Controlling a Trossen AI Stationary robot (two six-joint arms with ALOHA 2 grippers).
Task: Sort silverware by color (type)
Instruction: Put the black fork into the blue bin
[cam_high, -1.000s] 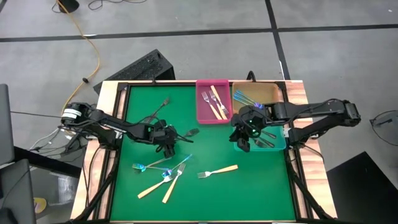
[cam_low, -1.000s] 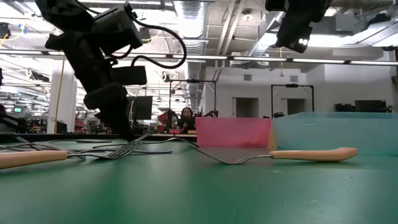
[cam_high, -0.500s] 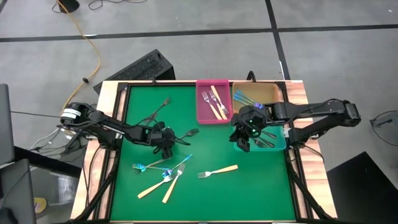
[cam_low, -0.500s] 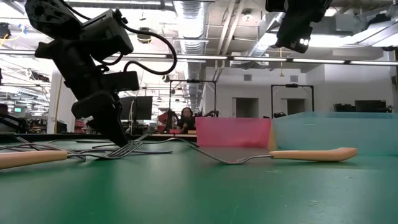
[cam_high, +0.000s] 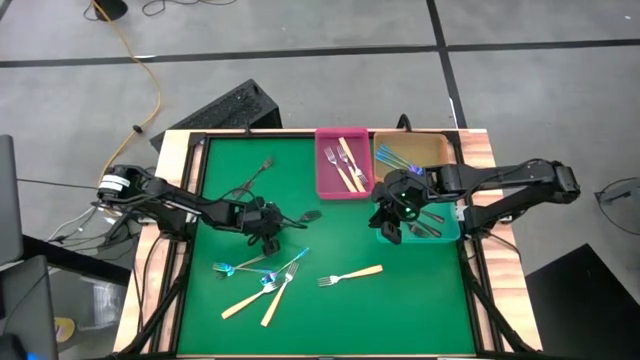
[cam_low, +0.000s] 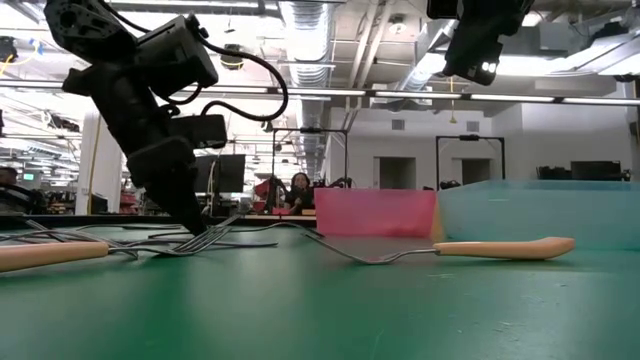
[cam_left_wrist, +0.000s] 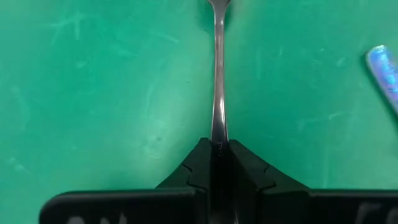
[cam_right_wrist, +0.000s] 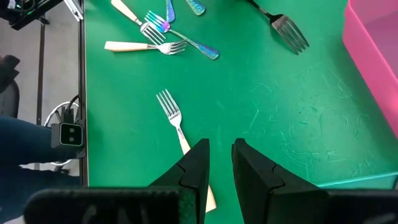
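**Inspector:** Report the left tool and what it has

**Operator:** I see the left tool down on the green worktop, left of centre, its fingers clamped on the handle of a dark fork. The fork lies flat, with its tines pointing toward the bins. In the low view the tool comes down at a slant to the surface, which I judge suits a thin handle lying flat

**Inspector:** And the right tool?

**Operator:** The right tool hangs by the teal bin, jaws a little apart, nothing between them. I take it as waiting next to the bins

**Inspector:** Where is the rest of the silverware?

**Operator:** Loose pieces lie in front of the left tool: blue forks crossed with tan-handled forks, and one tan-handled fork alone toward the middle. Another dark fork lies near the far left corner. The pink bin holds tan-handled forks, the tan bin holds blue ones, and the teal bin holds dark ones

**Inspector:** Your judgement of the step?

**Operator:** I judge the grip is made and the lift is not yet begun; by colour this fork belongs in the teal bin
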